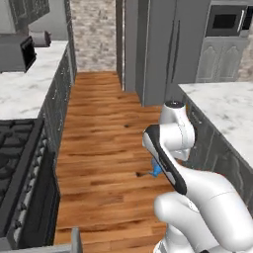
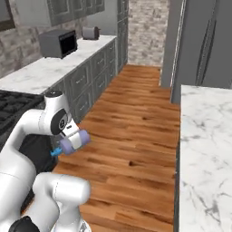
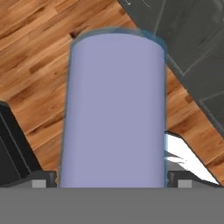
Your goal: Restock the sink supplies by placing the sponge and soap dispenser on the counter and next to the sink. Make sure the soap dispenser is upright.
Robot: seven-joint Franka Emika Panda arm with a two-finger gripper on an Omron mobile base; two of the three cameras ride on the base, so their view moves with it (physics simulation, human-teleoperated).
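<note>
1. The soap dispenser (image 3: pixel 114 109) looms nearest in the hand view, its lavender body pinched between the wide-set fingers (image 3: pixel 43 178)
2. In the right base view it (image 2: pixel 74 140) lies tilted in the gripper (image 2: pixel 72 138), held over the wooden floor (image 2: pixel 131 136)
3. Likely best: turn it upright before lowering it
4. The marble tabletop (image 2: pixel 206 136) lies right; a stove (image 1: pixel 15 153) left
</note>
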